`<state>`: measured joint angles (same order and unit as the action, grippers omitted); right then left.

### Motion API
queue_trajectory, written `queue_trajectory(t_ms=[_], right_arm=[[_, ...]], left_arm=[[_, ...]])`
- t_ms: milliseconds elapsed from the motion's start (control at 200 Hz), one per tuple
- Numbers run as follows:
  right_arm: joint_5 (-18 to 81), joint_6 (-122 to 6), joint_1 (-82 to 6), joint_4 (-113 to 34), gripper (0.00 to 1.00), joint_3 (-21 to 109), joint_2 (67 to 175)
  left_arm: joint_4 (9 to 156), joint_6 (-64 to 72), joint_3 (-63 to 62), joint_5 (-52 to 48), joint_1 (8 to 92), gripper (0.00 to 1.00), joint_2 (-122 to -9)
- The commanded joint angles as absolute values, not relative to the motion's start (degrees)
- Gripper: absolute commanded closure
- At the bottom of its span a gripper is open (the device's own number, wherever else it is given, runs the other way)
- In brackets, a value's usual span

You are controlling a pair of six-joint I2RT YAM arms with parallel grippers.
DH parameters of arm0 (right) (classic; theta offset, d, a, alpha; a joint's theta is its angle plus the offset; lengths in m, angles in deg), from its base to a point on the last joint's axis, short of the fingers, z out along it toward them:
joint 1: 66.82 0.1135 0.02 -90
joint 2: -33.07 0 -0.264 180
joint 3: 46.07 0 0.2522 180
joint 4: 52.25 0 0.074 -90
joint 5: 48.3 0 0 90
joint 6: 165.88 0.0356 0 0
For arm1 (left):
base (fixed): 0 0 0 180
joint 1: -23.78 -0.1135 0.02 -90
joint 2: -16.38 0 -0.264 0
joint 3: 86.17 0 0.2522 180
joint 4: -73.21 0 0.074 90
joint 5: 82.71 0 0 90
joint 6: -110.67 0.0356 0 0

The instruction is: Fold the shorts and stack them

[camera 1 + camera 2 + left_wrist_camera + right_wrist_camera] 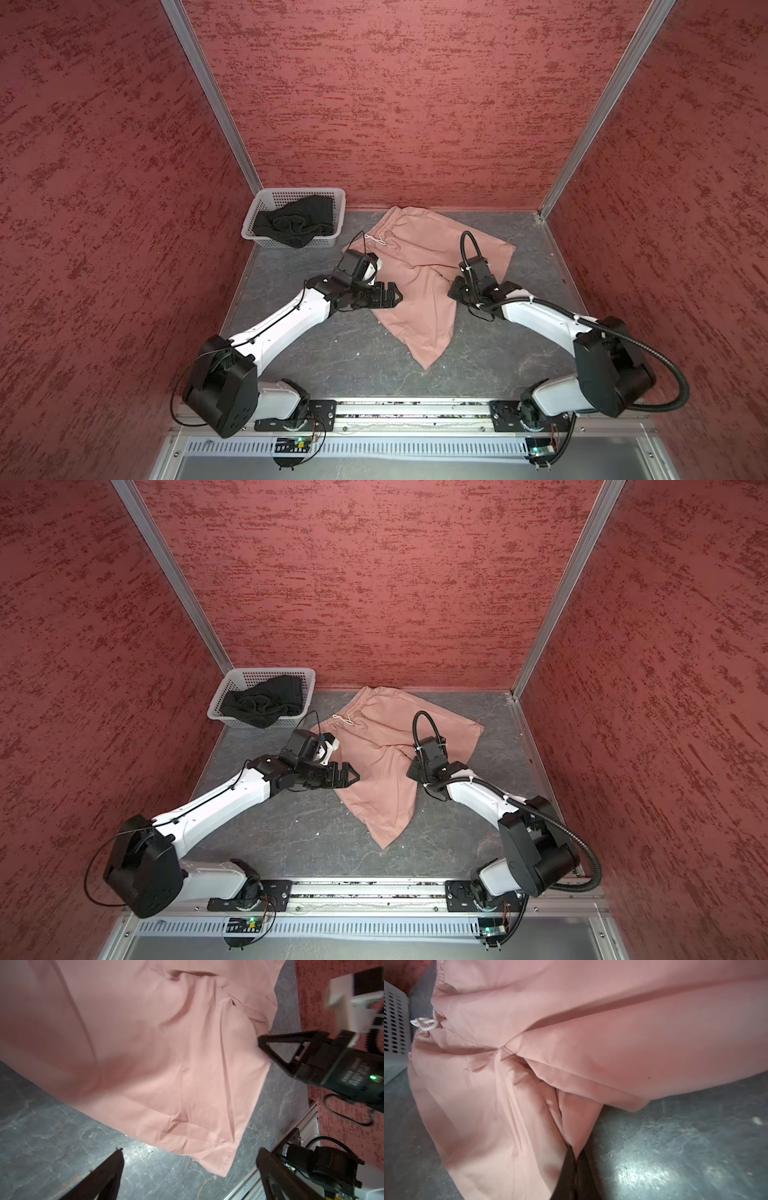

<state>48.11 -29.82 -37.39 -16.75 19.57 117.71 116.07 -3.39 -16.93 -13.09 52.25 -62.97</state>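
- The pink shorts (419, 266) are lying spread on the grey table (332, 357), toward the back, with the waistband (388, 226) pointing at the basket and 1 leg (424, 324) reaching toward the front.
- The black shorts (291, 226) are sitting crumpled inside the white basket (300, 193) in the back left corner.
- The left gripper (190, 1150) is hanging over the left edge of that leg, its 2 fingers spread wide and gripping nothing.
- The right gripper (576, 1159) is pinching a fold of the pink shorts at the leg's right edge, near the crotch, with its jaws pressed tight together on the cloth.
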Motion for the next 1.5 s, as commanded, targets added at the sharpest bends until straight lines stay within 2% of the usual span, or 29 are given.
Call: queue_trajectory(t_ms=[0, 125, 200, 276, 321, 506, 636, 761, 857, 1007, 1302, 1498], right_arm=[[56.79, -32.28, -34.18, 1.31, 0.99, 24.64, 122.56], [58.20, -32.96, -30.68, 4.43, 0.97, 31.00, 130.37], [58.16, -34.44, -28.39, 5.72, 0.79, 36.40, 135.97], [56.84, -35.98, -26.59, 5.68, 0.71, 40.76, 139.63], [54.79, -36.48, -25.98, 3.61, 0.63, 41.50, 139.89], [49.86, -36.39, -25.68, -10.42, 0.41, 34.26, 129.55], [49.08, -33.15, -27.06, -19.78, 0.36, 23.20, 117.36], [46.31, -30.26, -31.74, -21.68, 0.37, 13.48, 108.89], [46.30, -29.47, -34.81, -17.98, 0.41, 9.44, 106.18], [46.54, -28.10, -37.72, -17.03, 0.41, 3.68, 103.26], [42.89, -29.16, -38.55, -34.20, 0.42, -1.11, 110.11], [44.75, -30.26, -38.82, -38.18, 0.49, -0.05, 115.65]], left_arm=[[111.15, 1.88, -13.19, -15.42, 48.06, 0.01, -67.62], [112.11, 5.11, -10.97, -13.80, 46.79, 0.01, -72.78], [111.38, 5.56, -10.85, -14.39, 45.84, 0.01, -75.73], [110.10, 5.34, -11.06, -15.02, 44.65, 0.01, -77.98], [109.05, 4.96, -11.21, -15.58, 43.82, 0.01, -78.89], [107.18, 4.67, -10.83, -16.85, 41.99, 0.01, -81.46], [107.23, 5.01, -10.37, -17.45, 41.30, 0.01, -82.05], [107.11, 5.29, -10.18, -17.83, 40.36, 0.01, -81.53], [107.46, 5.71, -10.01, -17.89, 39.80, 0.01, -81.61], [107.85, 6.43, -10.06, -16.92, 39.61, 0.01, -81.79], [108.23, 7.48, -8.78, -15.72, 39.26, 0.01, -81.66], [109.61, 8.54, -8.28, -12.61, 37.58, 0.01, -81.59]])
